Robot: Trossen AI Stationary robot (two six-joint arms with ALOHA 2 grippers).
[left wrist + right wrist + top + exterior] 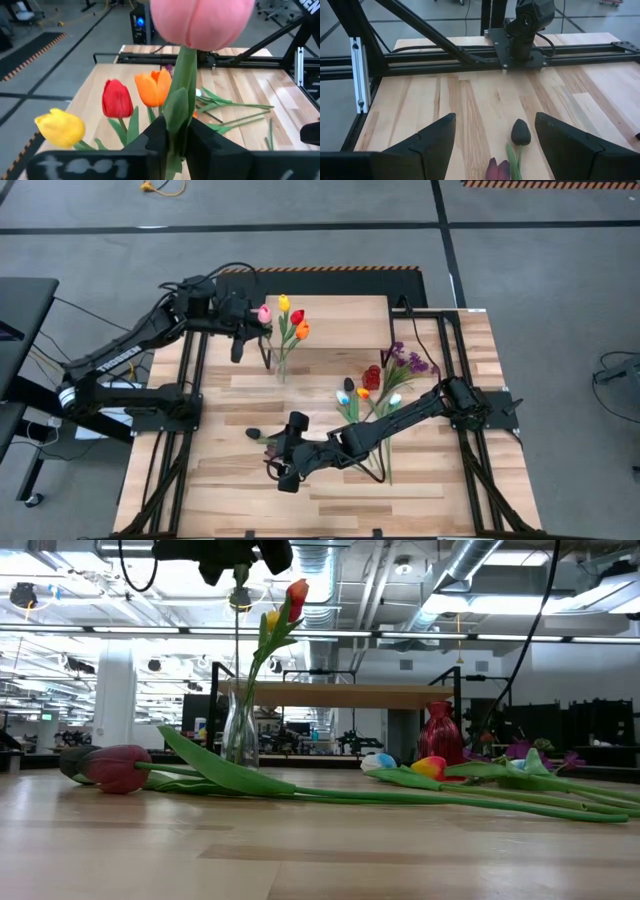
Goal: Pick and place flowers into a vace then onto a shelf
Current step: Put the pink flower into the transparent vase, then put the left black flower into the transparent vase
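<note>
The left gripper (175, 145) is clenched on the green stem of a fake pink tulip (264, 313), up high near the far side of the table, just beside the clear glass vase (281, 366). That vase already holds a yellow tulip (284, 303), a red tulip (297, 317) and an orange tulip (303, 331). The pink one looks light & bendy, w/ a thin stem and a fat soft head, so holding it by the stem, as it is now, seems best; squeezing the head would prob squash it. The vase is glass, so it could tip or break if bumped, and the 3 heads already in it crowd the opening, which may get in the way of the new stem. The right gripper (492, 142) hangs low over the near part of the big wood-plank table (440, 500) w/ its fingers spread wide and nothing in them. Right in front of it lie a dark, almost black tulip (521, 133) and a dark red tulip (499, 169), flat on the wood. More loose flowers (372, 388) in red, blue-white, yellow and purple lie in a pile more to the right. Their long stems cross each other, so pulling one may drag others. The small light-wood shelf on black legs (340, 696) shows behind the vase in the low view.
</note>
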